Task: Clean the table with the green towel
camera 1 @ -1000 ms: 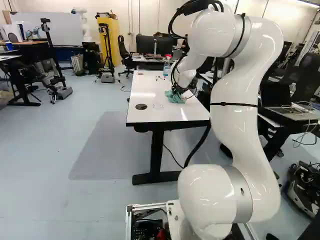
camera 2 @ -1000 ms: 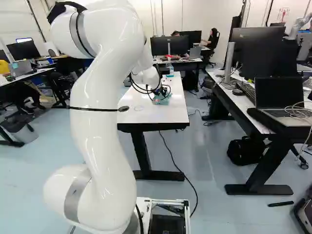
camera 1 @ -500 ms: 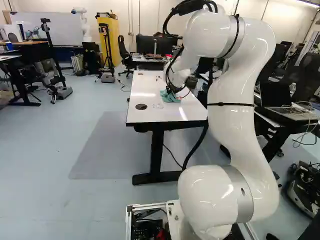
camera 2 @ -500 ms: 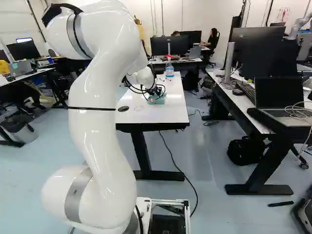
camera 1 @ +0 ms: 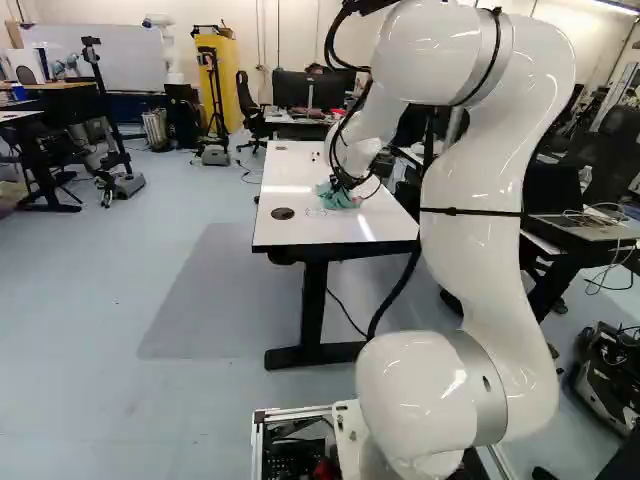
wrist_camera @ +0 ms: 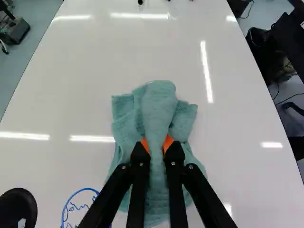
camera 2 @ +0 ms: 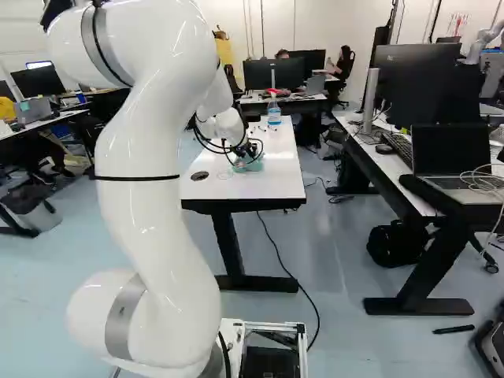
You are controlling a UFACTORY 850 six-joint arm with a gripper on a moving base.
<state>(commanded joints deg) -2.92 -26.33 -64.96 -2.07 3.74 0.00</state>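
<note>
At the near left of the table (camera 1: 275,236), a round dark cable cover (camera 1: 282,213) sits in the top; a low sweep that way could snag a towel corner on its rim. Just right of it is a blue pen ring (wrist_camera: 83,189), which light pressure or a dry cloth would probably only smear. Next comes the green towel (wrist_camera: 157,107), bunched on the tabletop with loose folds either side, nipped between both fingers of the gripper (wrist_camera: 157,144). Because only a narrow ridge is held, the cloth could creep out under hard rubbing, or crumple and miss patches; pressing too low risks scraping the surface with the fingertips. Beyond, at the far end, small dark bits (wrist_camera: 140,2) could be knocked about by a long push, and the bottle (camera 2: 274,113) tipped. On the right, the arm's looping cables (camera 2: 257,142) might drag or catch if the wrist turns sharply
</note>
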